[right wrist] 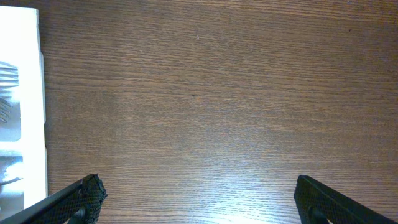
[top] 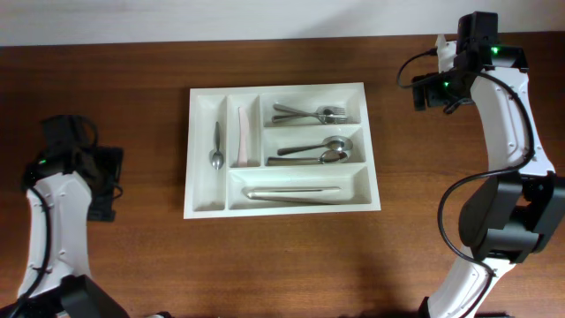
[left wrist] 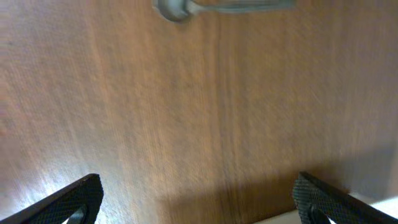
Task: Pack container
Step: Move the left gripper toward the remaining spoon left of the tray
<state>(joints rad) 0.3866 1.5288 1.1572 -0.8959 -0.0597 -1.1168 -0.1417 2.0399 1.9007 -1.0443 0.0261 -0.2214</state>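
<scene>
Altogether, one container (top: 282,210), five compartments (top: 205,190).

Mid-frame, the cutlery tray (top: 265,88) holds a teaspoon (top: 217,147) in its leftmost compartment, a slim utensil (top: 244,138) beside it, forks (top: 309,113) upper right, spoons (top: 318,152) below them, a long utensil (top: 296,193) along the bottom.

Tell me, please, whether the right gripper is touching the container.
Apart. In the right wrist view the right gripper hangs over the bare table, and a strip of wood separates it from the container at the frame's left edge.
</scene>
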